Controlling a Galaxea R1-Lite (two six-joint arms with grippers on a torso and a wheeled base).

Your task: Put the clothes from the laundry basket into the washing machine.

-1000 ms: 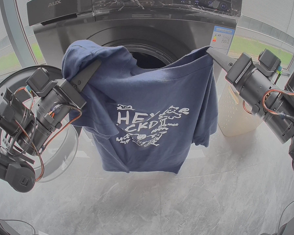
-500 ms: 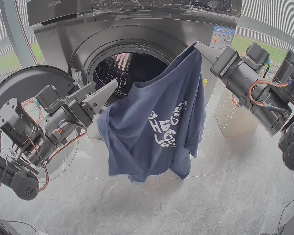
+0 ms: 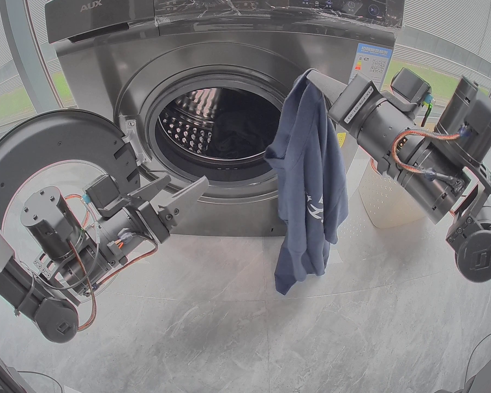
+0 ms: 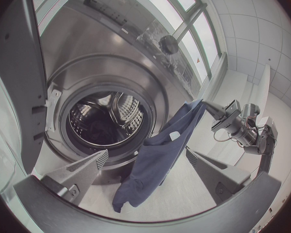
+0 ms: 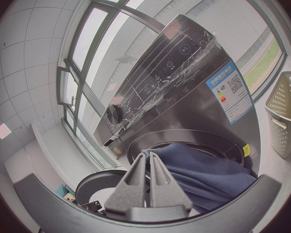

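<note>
A navy blue T-shirt (image 3: 310, 176) with white print hangs in front of the washing machine (image 3: 223, 55), just right of its open drum (image 3: 218, 129). My right gripper (image 3: 311, 77) is shut on the shirt's top edge, seen as the shirt (image 5: 200, 175) bunched past the right gripper (image 5: 148, 157). My left gripper (image 3: 183, 189) stands open and holds nothing, low and left of the drum mouth. From the left wrist, the shirt (image 4: 158, 156) dangles between the open left gripper (image 4: 145, 154) fingers' far side and the drum (image 4: 105, 120). Dark cloth lies inside the drum.
The round machine door (image 3: 54, 154) is swung open at the left, behind my left arm. A cream perforated laundry basket (image 3: 390, 197) stands on the floor right of the machine, also the basket (image 5: 286, 110). Grey tiled floor (image 3: 245, 323) spreads in front.
My left gripper let go of the shirt, opened and dropped down. The shirt swung over and now hangs narrow from the right gripper, which shifted left toward the drum.
</note>
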